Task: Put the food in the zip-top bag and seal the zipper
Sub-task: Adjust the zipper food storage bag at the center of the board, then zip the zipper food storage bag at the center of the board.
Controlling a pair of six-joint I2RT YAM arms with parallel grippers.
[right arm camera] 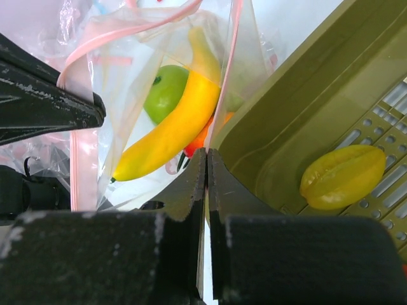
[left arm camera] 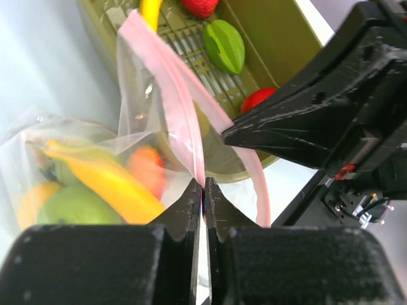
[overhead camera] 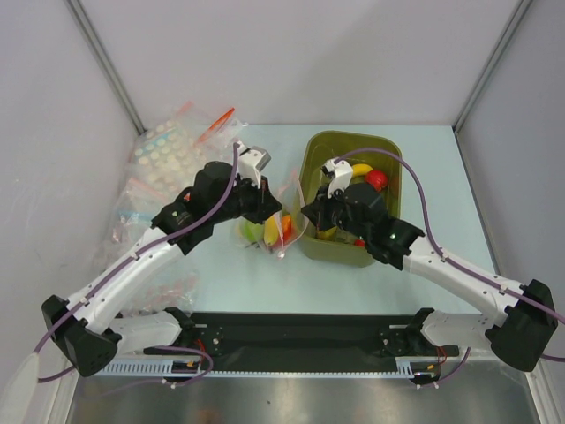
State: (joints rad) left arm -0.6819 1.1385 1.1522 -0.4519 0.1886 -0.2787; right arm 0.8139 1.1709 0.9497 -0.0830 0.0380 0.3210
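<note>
The clear zip-top bag (overhead camera: 269, 228) stands between the two grippers, its mouth held open. It holds a yellow banana (right arm camera: 172, 130), a green apple (right arm camera: 164, 92) and an orange-red piece (left arm camera: 147, 170). My left gripper (left arm camera: 203, 185) is shut on the pink zipper strip (left arm camera: 172, 82) at one side of the mouth. My right gripper (right arm camera: 207, 152) is shut on the bag's other mouth edge (right arm camera: 230, 70), beside the olive tub's wall (right arm camera: 299, 114). More food lies in the tub: a yellow-green starfruit (right arm camera: 343, 176), a green starfruit (left arm camera: 224, 46) and a red piece (overhead camera: 376, 179).
The olive-green tub (overhead camera: 349, 141) stands right of the bag. A heap of dotted and blue-striped clear bags (overhead camera: 163, 155) lies at the back left. A black rail (overhead camera: 300, 340) runs along the near edge.
</note>
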